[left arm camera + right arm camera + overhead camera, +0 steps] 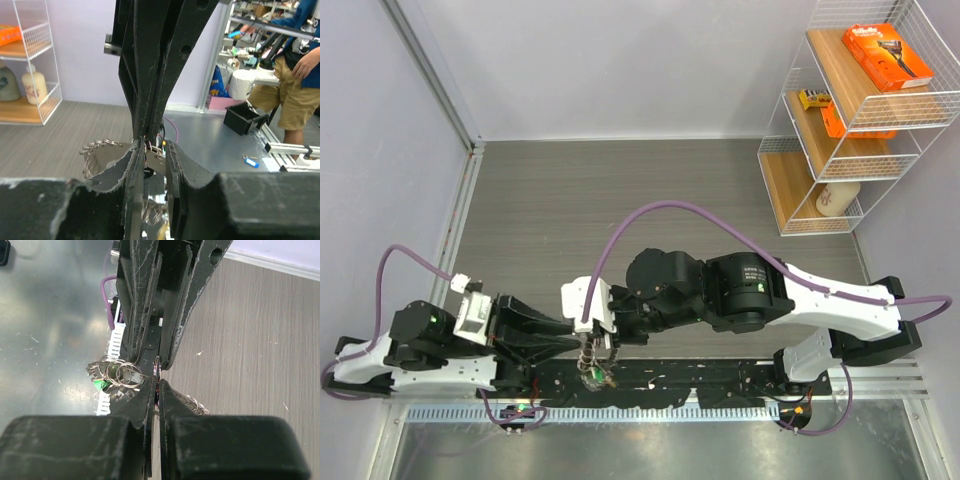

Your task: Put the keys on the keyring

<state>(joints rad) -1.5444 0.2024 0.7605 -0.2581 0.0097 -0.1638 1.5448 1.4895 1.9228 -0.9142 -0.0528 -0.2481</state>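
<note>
My two grippers meet tip to tip above the near edge of the table. My right gripper (603, 340) (158, 382) is shut on the thin edge of the keyring (120, 375). Small silver rings, a green tag (101, 385) and a fan of silver keys (192, 404) (97, 147) hang round it. In the top view the bunch (592, 372) dangles just below both grippers. My left gripper (575, 338) (152, 147) is slightly open and holds nothing, right against the right gripper's tips (147, 132).
A white wire shelf (850, 110) with orange boxes and a bottle stands at the back right. A black rail (720, 385) runs along the near edge. In the left wrist view a black bin (242, 117) and a person (295, 75) are beyond the table.
</note>
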